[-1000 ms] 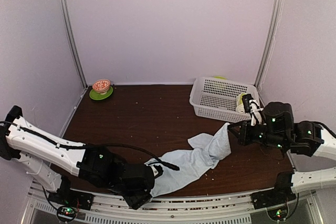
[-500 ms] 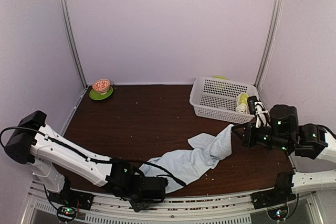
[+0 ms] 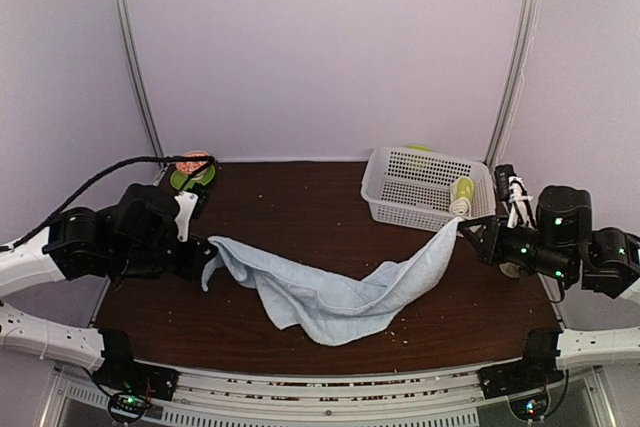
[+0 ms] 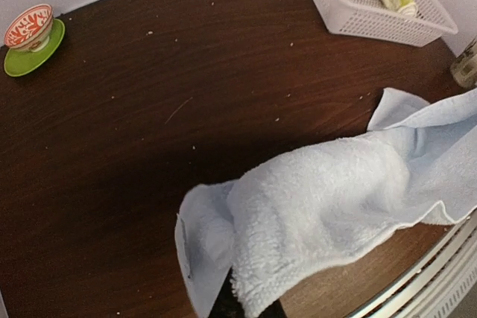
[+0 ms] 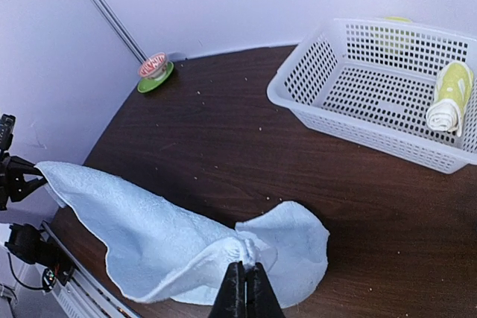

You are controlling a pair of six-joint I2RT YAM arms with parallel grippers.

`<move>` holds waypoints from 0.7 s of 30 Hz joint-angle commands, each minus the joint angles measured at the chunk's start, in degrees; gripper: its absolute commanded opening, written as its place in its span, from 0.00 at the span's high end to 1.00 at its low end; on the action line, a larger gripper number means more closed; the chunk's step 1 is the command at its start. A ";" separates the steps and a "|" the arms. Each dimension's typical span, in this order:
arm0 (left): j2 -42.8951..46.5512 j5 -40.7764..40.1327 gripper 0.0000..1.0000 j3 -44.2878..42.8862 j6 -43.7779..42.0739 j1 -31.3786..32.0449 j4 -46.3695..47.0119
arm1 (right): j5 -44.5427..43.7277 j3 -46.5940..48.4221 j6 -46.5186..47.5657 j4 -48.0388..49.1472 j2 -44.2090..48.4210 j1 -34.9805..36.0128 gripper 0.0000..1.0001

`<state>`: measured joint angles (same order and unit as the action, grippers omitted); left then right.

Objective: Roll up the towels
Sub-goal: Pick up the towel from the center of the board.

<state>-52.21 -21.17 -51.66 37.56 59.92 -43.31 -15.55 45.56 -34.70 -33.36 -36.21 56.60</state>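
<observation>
— Top external: where is the pale-blue towel (image 3: pixel 330 292)?

— Strung between the two arms; the left hand (image 3: pixel 205 250) is clenched on one end at the left side of the desk (image 3: pixel 300 197); the right hand (image 3: pixel 470 235) is clenched on the other end, just by the near right corner of the basket (image 3: pixel 385 209); both ends are off the wood, and the middle sags and lies crumpled on it.

— And the lime-green towel (image 3: pixel 461 194)?

— Rolled, lying in the basket's right-hand end; I'd count that one done; the blue one is what's left.

— So the step is spreading it flat, ready to roll?

— That's my reading; it isn't flat; the left wrist view shows the cloth folded over on itself beside the fingers, and the right wrist view shows a bunched flap curled round the pinch.

— How to do it well?

— Draw the hands apart, level, until the sag lifts and the folds fall open; gently, since terry can slip out of a thin pinch; then lower both ends together so it lands as one layer; aim for the open middle of the desk, away from the basket and from the bowl (image 4: pixel 28 26) at the far left corner; only then let go and start the roll from one short end, tight and square.
</observation>
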 commanded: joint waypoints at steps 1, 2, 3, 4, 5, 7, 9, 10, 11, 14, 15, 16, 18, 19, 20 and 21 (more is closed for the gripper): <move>-5.81 2.18 1.00 1.37 -3.78 -3.88 3.44 | -0.48 -3.74 -2.83 2.40 -0.98 0.00 1.00; -6.55 2.33 1.00 0.77 -4.26 -4.63 3.82 | -0.44 -3.85 -2.97 2.49 -1.20 0.01 1.00; -7.15 2.28 1.00 -0.06 -4.65 -5.28 3.80 | -0.64 -3.81 -3.08 2.42 -1.30 0.00 1.00; -7.68 2.23 1.00 -1.26 -5.26 -5.83 3.38 | -0.66 -3.77 -3.17 2.32 -1.36 0.00 1.00; -7.98 2.29 1.00 -2.55 -5.90 -6.15 2.68 | -0.72 -3.53 -3.20 2.15 -1.31 0.04 1.00; -8.24 3.61 1.00 -5.44 -8.42 -6.22 1.00 | -1.19 -2.85 -3.05 1.27 -0.67 0.01 1.00; -8.22 6.78 1.00 -7.24 -10.39 -6.22 0.38 | -2.20 -2.50 -2.79 0.14 0.33 0.01 1.00; -8.32 8.31 1.00 -7.16 -10.51 -6.22 0.61 | -2.70 -2.73 -2.68 -0.16 0.97 0.00 1.00; -8.64 9.94 1.00 -6.30 -10.49 -6.22 1.34 | -3.40 -3.26 -2.63 -0.31 1.63 0.00 1.00; -12.05 14.37 1.00 -1.03 -8.56 -6.13 4.93 | -5.54 -5.09 -3.11 -1.70 2.74 0.03 1.00; -14.08 15.67 1.00 0.79 -7.38 -6.07 6.51 | -6.05 -5.88 -3.69 -2.25 2.85 0.06 1.00; -16.47 16.74 1.00 2.66 -6.24 -5.86 8.17 | -6.30 -6.71 -4.16 -2.53 3.06 0.09 1.00; -21.32 17.37 1.00 5.37 -4.47 -4.45 11.97 | -6.99 -8.14 -4.96 -2.58 3.68 0.07 1.00; -23.91 17.30 1.00 5.96 -4.03 -3.55 13.44 | -7.46 -8.62 -5.22 -2.58 3.94 0.04 1.00; -27.11 17.07 1.00 6.00 -3.62 -2.58 14.59 | -8.24 -8.84 -5.47 -2.69 4.21 0.02 1.00; -28.46 16.43 1.00 5.49 -3.34 -1.74 15.25 | -9.07 -8.78 -5.74 -3.04 4.36 -0.06 1.00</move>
<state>-73.78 -7.16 -47.72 31.55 55.22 -34.39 -20.12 38.17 -38.48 -34.41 -32.80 56.60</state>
